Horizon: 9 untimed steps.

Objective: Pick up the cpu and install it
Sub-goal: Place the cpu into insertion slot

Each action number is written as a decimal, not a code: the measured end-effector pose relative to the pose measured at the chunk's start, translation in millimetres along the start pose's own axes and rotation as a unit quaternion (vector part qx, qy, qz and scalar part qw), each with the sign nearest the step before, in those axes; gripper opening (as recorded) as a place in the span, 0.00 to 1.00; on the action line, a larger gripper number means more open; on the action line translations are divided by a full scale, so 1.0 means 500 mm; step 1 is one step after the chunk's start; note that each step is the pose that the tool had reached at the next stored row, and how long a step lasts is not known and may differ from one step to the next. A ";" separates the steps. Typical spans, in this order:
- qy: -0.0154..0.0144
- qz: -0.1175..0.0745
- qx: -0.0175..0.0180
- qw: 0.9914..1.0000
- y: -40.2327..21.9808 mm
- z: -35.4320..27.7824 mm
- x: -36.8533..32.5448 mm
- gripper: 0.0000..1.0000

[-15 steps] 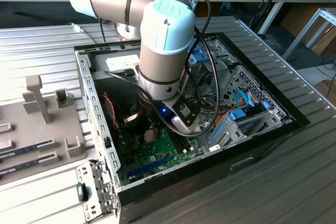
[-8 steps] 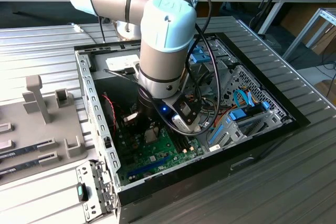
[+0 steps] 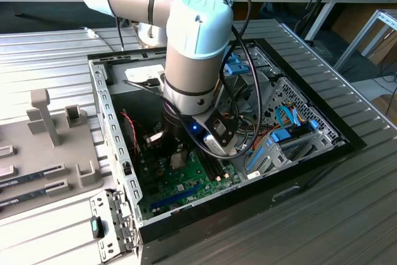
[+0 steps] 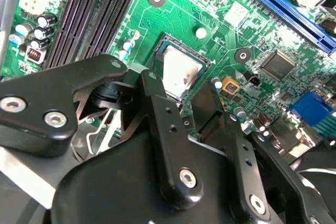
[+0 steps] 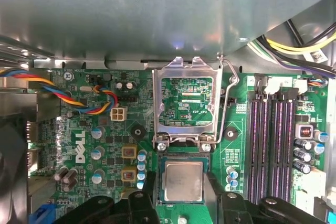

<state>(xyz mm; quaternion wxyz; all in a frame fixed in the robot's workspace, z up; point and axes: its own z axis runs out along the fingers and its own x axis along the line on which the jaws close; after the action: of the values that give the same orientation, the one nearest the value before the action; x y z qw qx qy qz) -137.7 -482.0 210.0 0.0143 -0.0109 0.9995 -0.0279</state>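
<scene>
The cpu (image 5: 182,181) is a small square chip with a dull silver top, and it lies flat inside the black socket frame on the green motherboard (image 5: 100,129). In the second wrist view the cpu (image 4: 179,71) shows just beyond the fingertips. My gripper (image 5: 181,177) straddles it, with one black finger (image 5: 150,182) on each side and a narrow gap between each finger and the chip's edges. The gripper (image 4: 178,85) is open. The socket's metal load plate (image 5: 187,100) stands flipped up, its lever (image 5: 227,103) raised beside it.
My arm (image 3: 192,48) reaches down into the open computer case (image 3: 105,110). Memory slots (image 5: 273,145) run beside the socket. Coloured fan wires (image 5: 79,100) and capacitors (image 5: 140,169) lie on its other side. A blue expansion slot (image 4: 283,9) is close by. A grey fixture tray (image 3: 49,153) sits at the exterior view's left.
</scene>
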 end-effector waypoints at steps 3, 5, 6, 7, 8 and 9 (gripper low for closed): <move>0.000 0.000 0.000 1.000 0.000 -0.004 0.000 0.41; 0.000 0.000 -0.001 1.000 0.000 -0.006 0.000 0.35; 0.000 0.000 -0.001 1.000 0.000 -0.008 -0.001 0.29; 0.000 0.000 -0.002 1.000 0.000 -0.008 -0.001 0.23; 0.000 0.000 -0.004 1.000 0.000 -0.009 -0.003 0.16; 0.000 0.000 -0.005 1.000 0.000 -0.009 -0.005 0.11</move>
<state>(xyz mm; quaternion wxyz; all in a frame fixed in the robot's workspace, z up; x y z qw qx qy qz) -135.1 -481.9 214.5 0.0144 -0.0109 0.9996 -0.0232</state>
